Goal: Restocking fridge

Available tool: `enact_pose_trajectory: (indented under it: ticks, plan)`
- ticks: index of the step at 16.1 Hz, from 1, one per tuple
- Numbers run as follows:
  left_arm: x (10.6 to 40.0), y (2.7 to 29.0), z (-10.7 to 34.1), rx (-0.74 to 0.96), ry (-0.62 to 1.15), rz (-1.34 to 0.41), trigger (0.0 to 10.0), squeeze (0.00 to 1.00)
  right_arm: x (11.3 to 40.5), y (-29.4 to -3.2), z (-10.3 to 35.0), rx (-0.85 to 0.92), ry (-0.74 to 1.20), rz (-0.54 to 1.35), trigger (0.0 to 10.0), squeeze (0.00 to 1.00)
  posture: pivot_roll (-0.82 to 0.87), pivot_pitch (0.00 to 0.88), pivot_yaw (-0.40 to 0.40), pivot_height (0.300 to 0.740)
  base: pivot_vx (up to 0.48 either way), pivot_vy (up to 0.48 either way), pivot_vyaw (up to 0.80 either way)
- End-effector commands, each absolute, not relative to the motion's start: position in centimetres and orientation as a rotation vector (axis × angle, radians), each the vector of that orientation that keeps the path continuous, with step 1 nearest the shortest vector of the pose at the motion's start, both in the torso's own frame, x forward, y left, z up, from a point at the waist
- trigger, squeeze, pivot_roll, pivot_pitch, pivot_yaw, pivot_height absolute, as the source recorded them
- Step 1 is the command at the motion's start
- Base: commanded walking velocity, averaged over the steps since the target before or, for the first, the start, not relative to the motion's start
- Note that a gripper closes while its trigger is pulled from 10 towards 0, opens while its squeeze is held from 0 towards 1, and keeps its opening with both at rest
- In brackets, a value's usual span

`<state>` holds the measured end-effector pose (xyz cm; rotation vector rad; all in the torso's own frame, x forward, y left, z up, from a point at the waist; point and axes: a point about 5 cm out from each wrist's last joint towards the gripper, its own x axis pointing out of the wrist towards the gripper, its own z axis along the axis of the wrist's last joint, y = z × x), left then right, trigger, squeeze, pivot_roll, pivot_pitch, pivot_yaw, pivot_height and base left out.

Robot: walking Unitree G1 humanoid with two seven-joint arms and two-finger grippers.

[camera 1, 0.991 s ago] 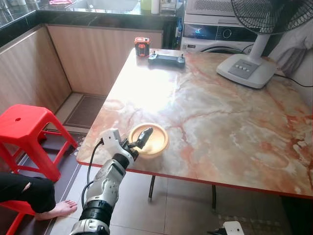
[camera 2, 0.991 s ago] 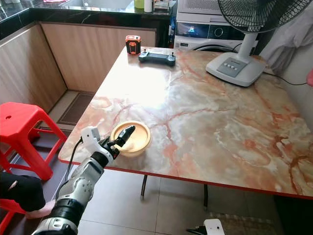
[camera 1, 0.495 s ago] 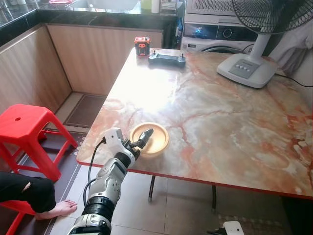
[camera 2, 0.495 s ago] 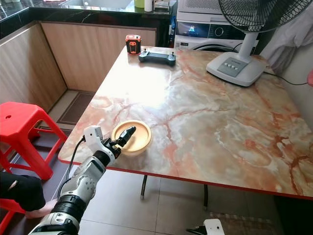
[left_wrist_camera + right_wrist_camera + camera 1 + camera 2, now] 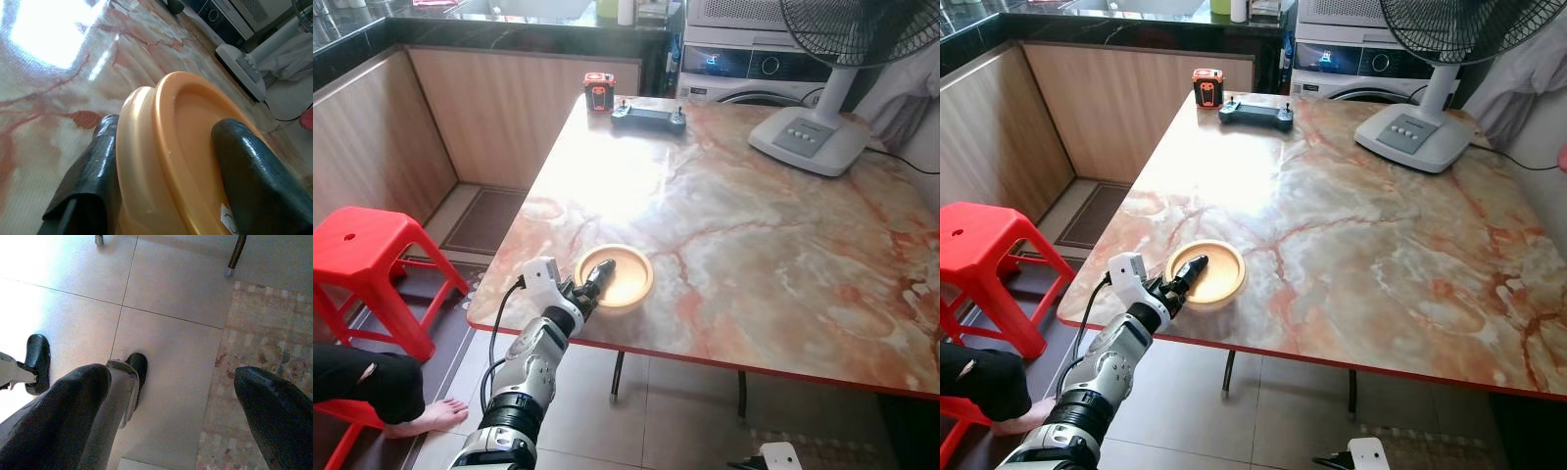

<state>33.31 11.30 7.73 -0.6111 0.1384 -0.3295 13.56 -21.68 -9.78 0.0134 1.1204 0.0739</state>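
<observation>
Left eye view gives us the marble-patterned bench (image 5: 754, 225), which carries a standing fan (image 5: 822, 127) at its far right and a black controller (image 5: 647, 117) beside a small orange-and-black box (image 5: 598, 90) at its far edge. A red stool (image 5: 367, 259) stands on the floor off to the left, and a person's bare foot (image 5: 429, 419) rests on the tiles below it.

Near the front left corner of the bench sits the orange bowl (image 5: 614, 278), close to the edge. Our left gripper (image 5: 592, 286) has its jaws closed across the bowl's near rim: in the left wrist view one finger (image 5: 254, 171) lies on top of the bowl's closed lid and the other is under the bowl.

We judge the grip to be the weak point. It pinches only one side of a smooth, sloping rim, so on lifting the bowl could tip away or slide out. Being so near the edge, a slip could send it to the floor.

Our right gripper (image 5: 171, 396) hangs idle over the tiled floor, its jaws spread wide.
</observation>
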Motion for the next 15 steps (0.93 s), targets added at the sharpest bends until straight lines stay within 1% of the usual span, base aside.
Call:
enact_pose_trajectory:
  ticks: [1, 12, 15]
  plan:
    - [33.47, 10.96, 7.80, -0.581, 0.145, -0.338, 0.0, 0.00, 13.82, -21.87, -9.65, 0.008, 1.112, 0.073, 10.0, 0.00, -0.01, 0.000, -0.037, 0.740, 0.000, 0.000, 0.00]
    - [33.48, 10.76, 7.82, -0.562, 0.139, -0.342, 0.0, 0.00, 13.76, -21.77, -9.69, 0.014, 1.114, 0.074, 10.0, 0.00, -0.01, 0.000, -0.031, 0.740, 0.000, 0.000, 0.00]
    - [33.62, 11.09, 8.53, -0.577, 0.098, -0.329, 0.0, 0.00, 13.74, -21.79, -9.69, 0.014, 1.114, 0.072, 10.0, 0.00, -0.01, 0.000, -0.032, 0.740, 0.000, 0.000, 0.00]
